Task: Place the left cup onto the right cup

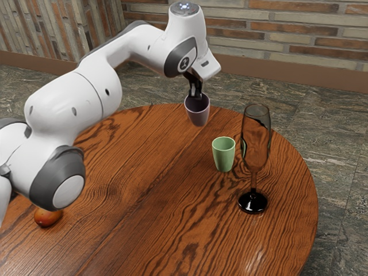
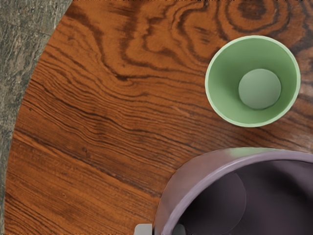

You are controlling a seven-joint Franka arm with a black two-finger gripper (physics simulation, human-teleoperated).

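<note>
- Exterior view: the white arm comes in from the left of the frame and bends down over the round wooden table, with its black gripper just above the centre of the frame.
- The gripper's fingers are pinched close together on the rim of the purple cup, which hangs below them, upright and mouth up. It appears to be lifted clear of the tabletop.
- The green cup stands upright on the table, lower and to the right of the purple cup. The two cups are near each other but not touching.
- A tall dark wine glass stands just right of the green cup, its round foot on the wood in the lower right part of the frame.
- An orange fruit lies on the table at the lower left, partly behind the arm's base joint.
- Wrist view: the purple cup looms large right under the hand, its dark inside open to the camera.
- The green cup sits beyond the purple cup's rim, seen straight down into its empty inside, with bare wood between the two.
- The table's curved edge meets the stone floor on the far side from the cups.
</note>
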